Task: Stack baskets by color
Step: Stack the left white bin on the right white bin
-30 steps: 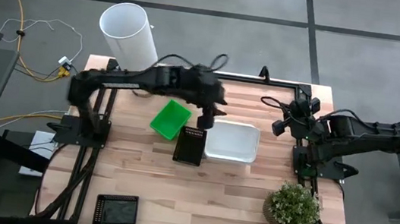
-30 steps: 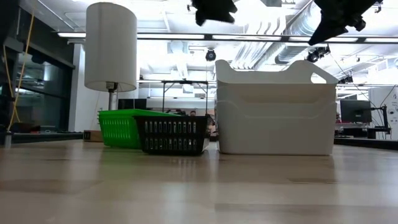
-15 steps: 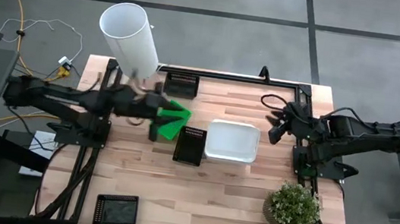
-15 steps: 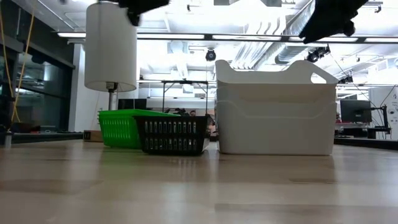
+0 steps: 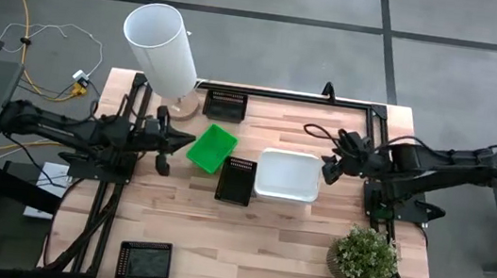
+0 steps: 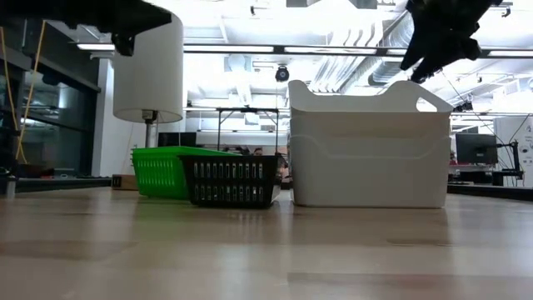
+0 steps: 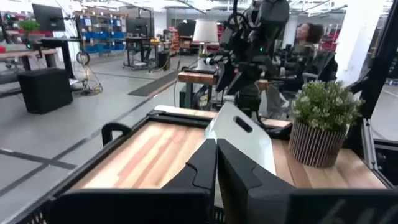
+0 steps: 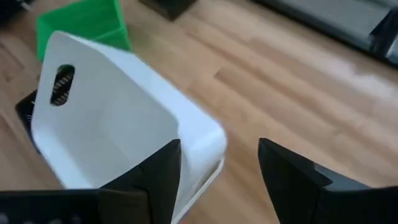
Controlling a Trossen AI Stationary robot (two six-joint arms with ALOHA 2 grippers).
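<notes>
Mid-table, a green basket (image 5: 212,147), a black basket (image 5: 236,179) and a white basket (image 5: 289,175) rest on their bottoms side by side; the low view shows the green (image 6: 162,171), black (image 6: 233,181) and white (image 6: 366,150) ones in a row. Another black basket (image 5: 226,105) sits at the far edge, and a third (image 5: 144,261) near the front left. My right gripper (image 5: 328,168) hangs open above the white basket's right end (image 8: 118,124), touching nothing. My left gripper (image 5: 164,143) is shut and empty, left of the green basket.
A tall white cylinder (image 5: 160,47) stands at the far left corner and a potted plant (image 5: 364,258) at the near right. A black frame rail (image 5: 329,99) runs along the far edge. Bare wood lies across the table's near half.
My left gripper has drawn back from above the black and green baskets toward the table's left edge and sunk lower, uncovering the far black basket. My right gripper has edged toward the white basket and rolled a little. No basket has moved.
</notes>
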